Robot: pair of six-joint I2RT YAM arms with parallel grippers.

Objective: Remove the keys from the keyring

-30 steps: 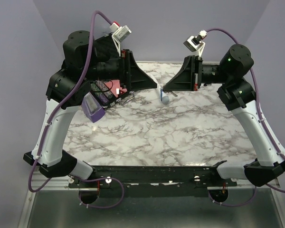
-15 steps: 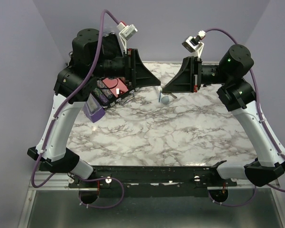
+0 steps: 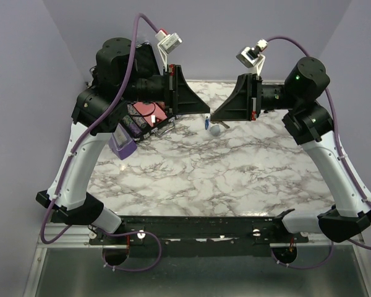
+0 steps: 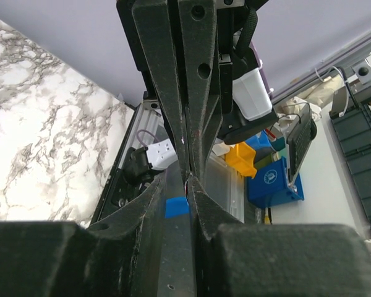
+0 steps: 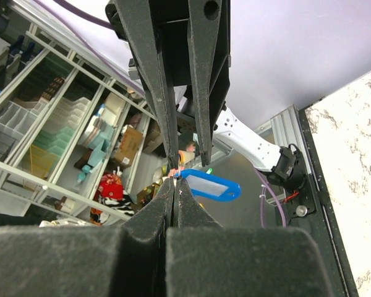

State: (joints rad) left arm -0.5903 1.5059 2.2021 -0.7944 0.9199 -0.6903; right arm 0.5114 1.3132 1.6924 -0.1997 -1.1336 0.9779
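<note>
Above the far middle of the marble table, my two end effectors meet tip to tip and are held off the surface. The left end effector reaches in from the left and the right end effector from the right.

The keyring is at that meeting point. It is a bright blue oval tag with a pale label window. In my right wrist view, my right fingers are pressed flat together. The narrow end of the tag is pinched at their tips, and the rest sticks out sideways into the air. From above, the tag shows as a small blue sliver hanging just under the two tips.

In my left wrist view, my left fingers are drawn in until their tips almost come together right against the right tips. A patch of the blue tag shows through the slit behind them. The left end effector is nearly closed, but anything between its fingers is too small for me to tell. I cannot pick out the keys in any view.

A small pale grey-blue round thing lies on the table just beside the hanging tag. A purple metronome stands tilted near the table's left edge, well apart from the keyring and partly under my left arm.
</note>
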